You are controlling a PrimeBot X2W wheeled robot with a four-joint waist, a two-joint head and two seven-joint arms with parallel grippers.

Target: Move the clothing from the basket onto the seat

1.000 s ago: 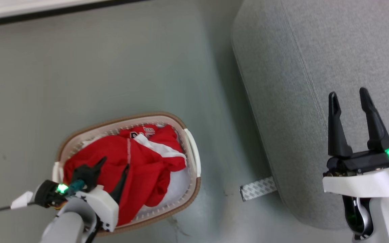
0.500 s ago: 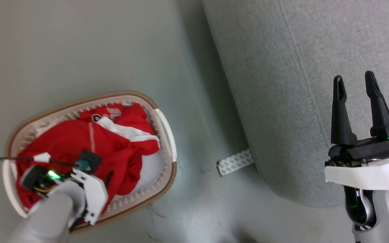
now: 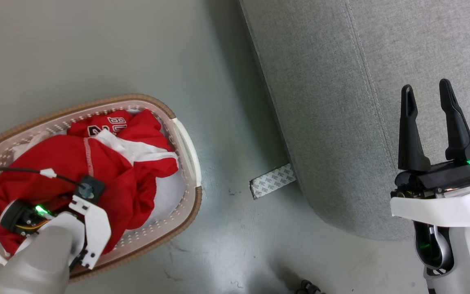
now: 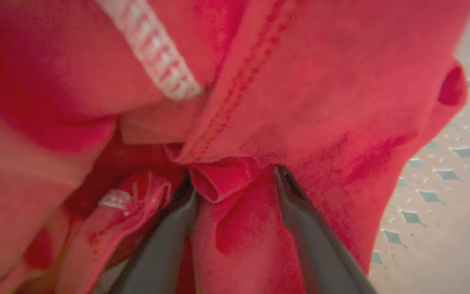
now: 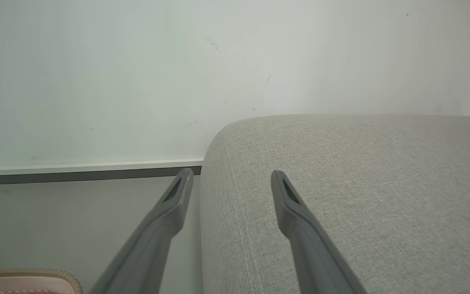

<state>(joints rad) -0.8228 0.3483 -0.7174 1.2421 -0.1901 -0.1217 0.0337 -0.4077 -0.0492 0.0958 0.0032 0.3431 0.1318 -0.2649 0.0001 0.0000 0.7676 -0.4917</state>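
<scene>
Your left gripper (image 4: 234,177), fingers apart, was buried in the red jersey and shorts (image 3: 108,179) inside the laundry basket (image 3: 185,143); none had reached the seat (image 3: 341,81). Your right gripper (image 3: 424,85) was spread, empty.

Floor (image 3: 218,102): open lane between basket (image 3: 96,100) and seat (image 3: 333,102); tape strip (image 3: 272,181) at seat's base. Basket interior: heaped with clothing (image 3: 112,179), walled round, left end effector (image 4: 235,179) sunk in it. Seat top: bare, open ahead of right end effector (image 3: 426,92).
</scene>
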